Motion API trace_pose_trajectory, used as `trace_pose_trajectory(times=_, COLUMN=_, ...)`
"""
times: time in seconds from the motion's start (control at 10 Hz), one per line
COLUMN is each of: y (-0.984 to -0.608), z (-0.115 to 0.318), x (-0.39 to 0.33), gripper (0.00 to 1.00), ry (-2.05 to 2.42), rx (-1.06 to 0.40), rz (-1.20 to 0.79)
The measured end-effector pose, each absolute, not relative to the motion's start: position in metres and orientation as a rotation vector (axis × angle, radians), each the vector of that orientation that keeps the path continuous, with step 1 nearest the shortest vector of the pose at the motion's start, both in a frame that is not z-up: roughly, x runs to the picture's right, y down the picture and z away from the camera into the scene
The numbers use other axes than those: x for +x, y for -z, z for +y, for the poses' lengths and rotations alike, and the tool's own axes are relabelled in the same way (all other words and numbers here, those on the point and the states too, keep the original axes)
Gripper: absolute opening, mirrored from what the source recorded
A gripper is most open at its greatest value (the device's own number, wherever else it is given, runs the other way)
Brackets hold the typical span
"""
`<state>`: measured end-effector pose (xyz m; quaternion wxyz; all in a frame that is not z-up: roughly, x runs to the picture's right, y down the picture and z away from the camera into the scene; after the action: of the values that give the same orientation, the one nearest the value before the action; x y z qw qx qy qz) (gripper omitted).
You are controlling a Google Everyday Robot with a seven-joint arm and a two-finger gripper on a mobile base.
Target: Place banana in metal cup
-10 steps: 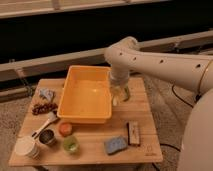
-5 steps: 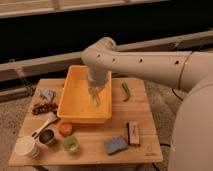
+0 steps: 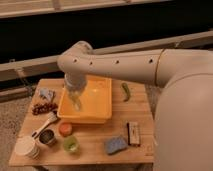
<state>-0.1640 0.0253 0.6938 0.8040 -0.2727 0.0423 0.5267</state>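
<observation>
The pincer (image 3: 75, 101) hangs from the wrist over the left half of the yellow tub (image 3: 102, 102), above the tub's floor. It seems to be closed on the banana (image 3: 76, 106), which shows as a pale sliver with its long axis roughly upright. The metal cup (image 3: 47, 136) stands on the worktop (image 3: 95, 150), outside the tub's front-left corner. From the pincer it lies nearer the camera and to the camera's left, between the white cup (image 3: 25, 147) and the orange cup (image 3: 65, 129).
</observation>
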Motion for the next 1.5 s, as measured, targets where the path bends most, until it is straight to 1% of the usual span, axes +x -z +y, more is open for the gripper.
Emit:
trace_pose_trajectory(times=0.3, y=-0.683, z=0.043, x=-0.195, gripper=0.00, ry=-1.025, rx=-0.595, rz=0.039)
trace_pose_trajectory(times=0.9, y=-0.684, z=0.059, x=-0.234, gripper=0.00, ry=-0.885, rx=-0.655, rz=-0.047)
trace_pose_trajectory(times=1.5, y=-0.683, z=0.060, x=-0.235, gripper=0.00, ry=-0.881, rx=-0.658, rz=-0.047)
